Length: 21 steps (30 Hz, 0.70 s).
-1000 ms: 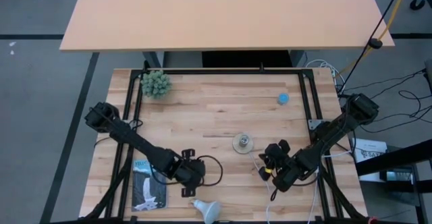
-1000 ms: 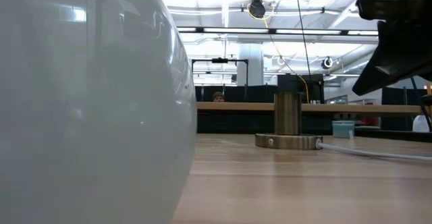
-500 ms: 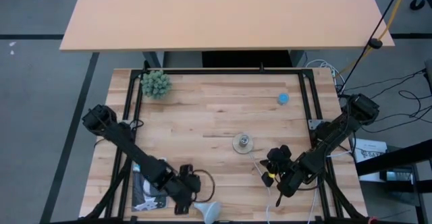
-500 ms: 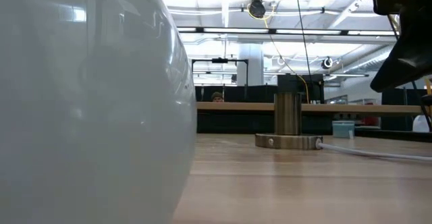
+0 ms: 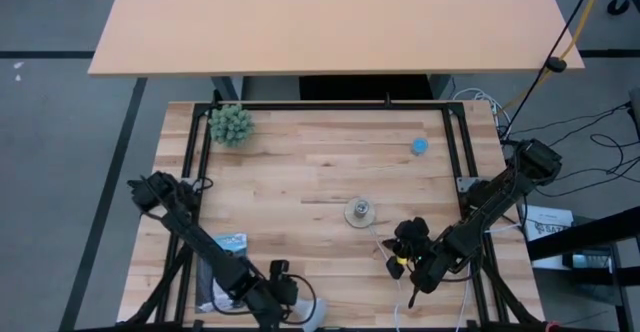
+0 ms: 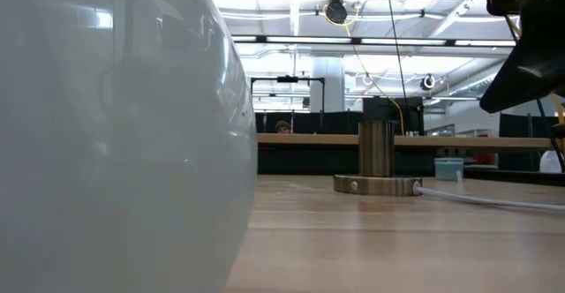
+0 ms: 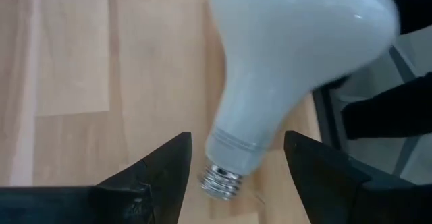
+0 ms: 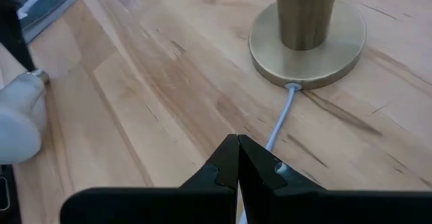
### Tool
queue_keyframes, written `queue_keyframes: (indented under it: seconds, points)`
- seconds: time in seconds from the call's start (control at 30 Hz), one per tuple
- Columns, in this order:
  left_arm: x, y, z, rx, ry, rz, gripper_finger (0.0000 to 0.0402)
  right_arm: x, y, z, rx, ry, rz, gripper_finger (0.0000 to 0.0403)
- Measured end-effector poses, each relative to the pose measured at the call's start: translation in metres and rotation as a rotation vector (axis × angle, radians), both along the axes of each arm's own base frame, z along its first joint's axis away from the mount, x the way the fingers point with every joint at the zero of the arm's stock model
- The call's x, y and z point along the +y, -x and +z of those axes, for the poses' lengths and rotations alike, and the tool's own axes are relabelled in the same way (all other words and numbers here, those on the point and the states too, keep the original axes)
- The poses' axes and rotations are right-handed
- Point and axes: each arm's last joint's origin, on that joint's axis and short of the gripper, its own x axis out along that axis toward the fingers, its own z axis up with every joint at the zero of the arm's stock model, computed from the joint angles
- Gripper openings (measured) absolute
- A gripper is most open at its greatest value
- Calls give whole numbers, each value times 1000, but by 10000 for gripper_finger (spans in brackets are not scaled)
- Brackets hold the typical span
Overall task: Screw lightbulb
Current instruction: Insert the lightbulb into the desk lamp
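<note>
Task is barely started from what I see. Lightbulb lies on its side at the near edge of the desk, left of centre, screw base pointing away from the edge, nothing lifted yet. My left gripper is right at it, jaws spread with the bulb's neck and grey thread between the fingers, not touching on either side as far as I can tell, so no grasp. Right gripper is clenched shut on nothing, parked near-right, just beside the brass lamp socket and its white cord. Socket stands empty mid-desk, well apart from the bulb.

Left to do: close on the bulb, carry it over, seat the thread, turn it in.

No readable writing on bulb or socket.
</note>
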Motion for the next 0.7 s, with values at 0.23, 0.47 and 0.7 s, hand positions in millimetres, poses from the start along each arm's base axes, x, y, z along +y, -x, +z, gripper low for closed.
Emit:
queue_keyframes:
  seconds: [0.23,0.47,0.7]
  points:
    - [3,-11,-4,-49,-9,-32,241,0,0,0,-2,-1,1,0]
    - [1,-28,-37,-76,-31,-36,240,0,0,0,4,7,1,0]
    - [43,-59,-38,-73,-17,175,167,0,0,0,11,25,21,0]
